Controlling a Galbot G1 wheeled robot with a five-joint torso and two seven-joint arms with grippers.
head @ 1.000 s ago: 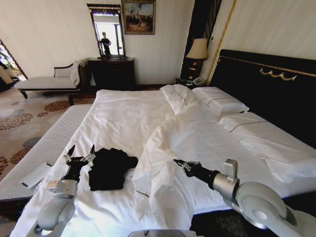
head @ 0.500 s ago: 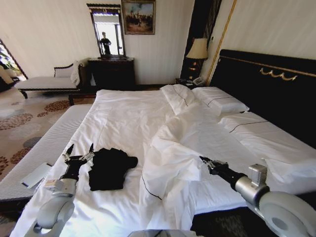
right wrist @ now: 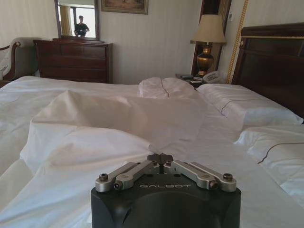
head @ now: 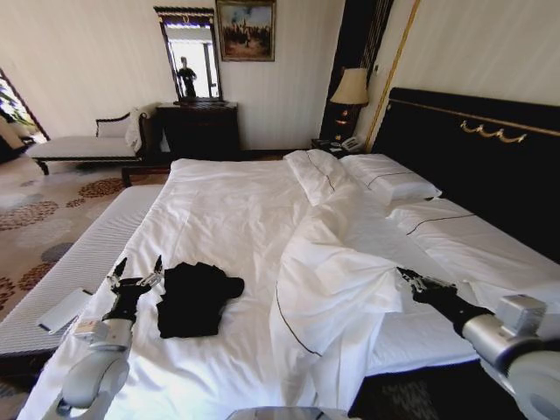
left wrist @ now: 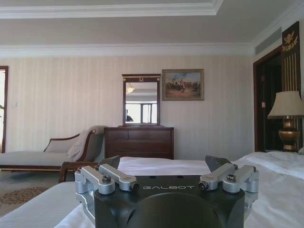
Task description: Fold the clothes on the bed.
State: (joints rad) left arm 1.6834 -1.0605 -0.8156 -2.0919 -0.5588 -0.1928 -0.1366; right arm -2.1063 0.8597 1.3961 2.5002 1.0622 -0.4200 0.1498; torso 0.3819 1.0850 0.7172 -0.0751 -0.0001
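Note:
The clothes, a crumpled black T-shirt (head: 194, 297), lie on the near left part of the bed (head: 223, 206). My left gripper (head: 136, 271) rests open just left of the shirt, its fingers (left wrist: 116, 164) spread and holding nothing. To the right, my right gripper (head: 408, 278) is shut on the edge of the white duvet (head: 341, 271). In the right wrist view its fingertips (right wrist: 160, 158) meet, with bunched duvet (right wrist: 95, 142) right beyond them. The duvet's fold stands well right of the shirt.
A grey striped bench (head: 79, 262) runs along the bed's left side with a flat white item (head: 63, 311) on it. Pillows (head: 389, 179) and the dark headboard (head: 472, 157) are at the right. A chaise (head: 83, 144), dresser (head: 199, 129) and lamp (head: 351, 87) line the far wall.
My right gripper has moved to the right, dragging the duvet fold with it, away from the T-shirt. The left gripper and the shirt have stayed put.

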